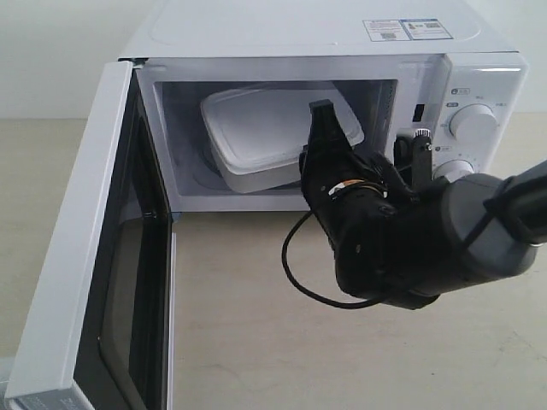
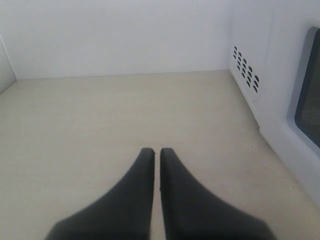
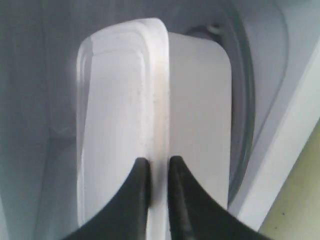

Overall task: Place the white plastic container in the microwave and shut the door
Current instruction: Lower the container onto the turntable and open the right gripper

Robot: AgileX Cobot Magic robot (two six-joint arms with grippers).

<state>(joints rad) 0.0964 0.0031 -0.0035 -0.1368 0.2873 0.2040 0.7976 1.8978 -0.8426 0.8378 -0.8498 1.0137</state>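
The white microwave point(image 1: 342, 30) stands with its door point(image 1: 81, 248) swung wide open to the left. The white plastic container point(image 1: 265, 128) is inside the cavity, tilted, its lid facing up. My right gripper point(image 1: 329, 141) reaches into the opening and is shut on the container's lid rim. In the right wrist view the fingers point(image 3: 142, 172) pinch that rim of the container point(image 3: 120, 100) edge-on, gripper point(image 3: 158, 162), with the glass turntable point(image 3: 245, 100) beyond it. My left gripper point(image 2: 156, 151) is shut on nothing above the tabletop and does not show in the exterior view.
Two round knobs point(image 1: 473, 121) sit on the right panel, just behind my right arm. A black cable point(image 1: 295, 273) loops under that arm. The microwave's vented side wall point(image 2: 246, 67) stands close to my left gripper. Beige tabletop point(image 1: 239, 325) lies before the microwave.
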